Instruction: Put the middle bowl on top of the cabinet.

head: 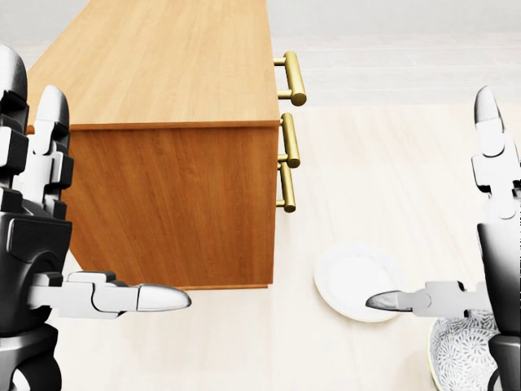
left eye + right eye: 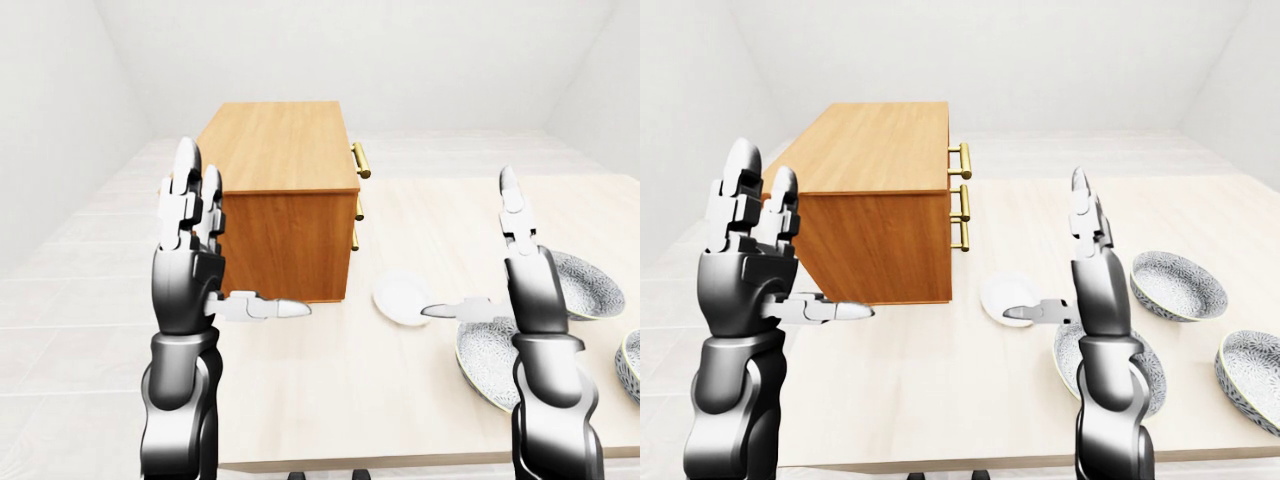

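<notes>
No text, labels, brand marks or nos. readable in any view: cabinet (image 2: pixel 280 160) wood plain; white plate (image 1: pixel 354 281) blank; patterned bowls (image 2: pixel 1177 283) carry what seems pure ornament, tho too small to be sure
</notes>
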